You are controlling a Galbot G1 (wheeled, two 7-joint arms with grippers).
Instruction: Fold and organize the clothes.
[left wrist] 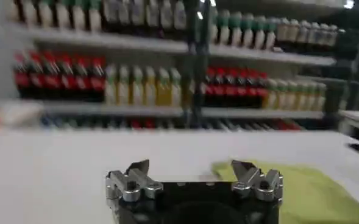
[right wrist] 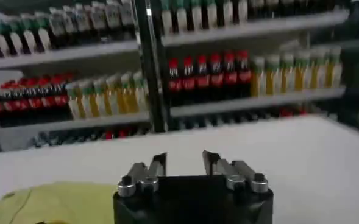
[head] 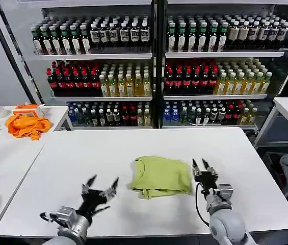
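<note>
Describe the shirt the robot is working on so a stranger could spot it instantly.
Start at the big white table before the drink shelves. Near its front middle, between the left gripper and right gripper, lies the folded T-shirt. It is pale yellow-green, unlike the orange cloth on the side table.

The left pincer [left wrist: 192, 176] hangs open over the white table [left wrist: 51, 170] (T-shirt [left wrist: 313, 195] just beyond), bottle shelves [left wrist: 167, 85] behind.
</note>
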